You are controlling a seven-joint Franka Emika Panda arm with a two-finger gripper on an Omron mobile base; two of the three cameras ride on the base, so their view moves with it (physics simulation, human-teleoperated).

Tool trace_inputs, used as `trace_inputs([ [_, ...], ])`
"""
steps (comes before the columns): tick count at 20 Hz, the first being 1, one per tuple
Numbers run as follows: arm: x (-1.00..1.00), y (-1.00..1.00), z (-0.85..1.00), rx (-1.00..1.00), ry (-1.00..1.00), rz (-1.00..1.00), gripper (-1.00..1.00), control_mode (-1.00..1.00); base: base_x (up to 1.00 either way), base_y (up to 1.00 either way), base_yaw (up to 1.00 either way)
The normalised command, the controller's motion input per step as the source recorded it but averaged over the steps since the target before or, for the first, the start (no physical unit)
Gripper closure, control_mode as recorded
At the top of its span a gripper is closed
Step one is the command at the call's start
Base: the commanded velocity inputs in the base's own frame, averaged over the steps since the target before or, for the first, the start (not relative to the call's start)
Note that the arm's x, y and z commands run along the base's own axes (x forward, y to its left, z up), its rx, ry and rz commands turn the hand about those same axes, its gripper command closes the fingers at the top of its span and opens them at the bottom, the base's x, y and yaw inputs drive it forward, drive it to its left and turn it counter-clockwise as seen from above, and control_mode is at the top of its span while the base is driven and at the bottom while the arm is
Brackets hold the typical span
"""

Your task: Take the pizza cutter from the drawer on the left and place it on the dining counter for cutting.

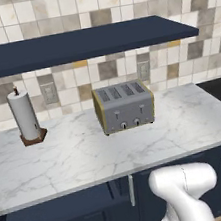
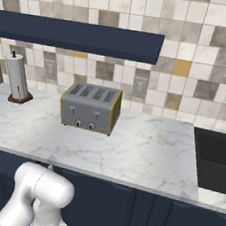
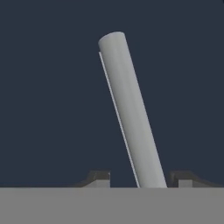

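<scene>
Now closing in on the drawer (image 3: 52,96): gripper (image 3: 139,179) half open, gripping nothing, fingertips (image 3: 99,177) at 7 and 5 o'clock either side of the bar handle (image 3: 129,109). Best to centre on the bar, clamp squarely, then pull straight back. Pizza cutter presumably inside the partly open drawer.

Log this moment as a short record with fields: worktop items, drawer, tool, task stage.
worktop items: toaster mid-counter, paper towel roll on its stand to the left
sink: black, at the right end
drawer: navy front close ahead of the hand, silver bar handle between the tips
tool: jaws astride the handle, contact not clear
task stage: pizza cutter not yet fetched
</scene>
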Motion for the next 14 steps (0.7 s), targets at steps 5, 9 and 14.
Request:
trace_inputs([
  [5,-0.60,0.33,-0.33,0.00,-0.01,-0.01,1.00,-1.00,0.00,0.00,0.00],
  [9,-0.59,0.33,-0.33,0.00,0.00,-0.01,1.00,-1.00,0.00,0.00,0.00],
  [14,-0.57,0.32,-0.34,0.00,0.00,-0.02,1.00,-1.00,0.00,0.00,0.00],
])
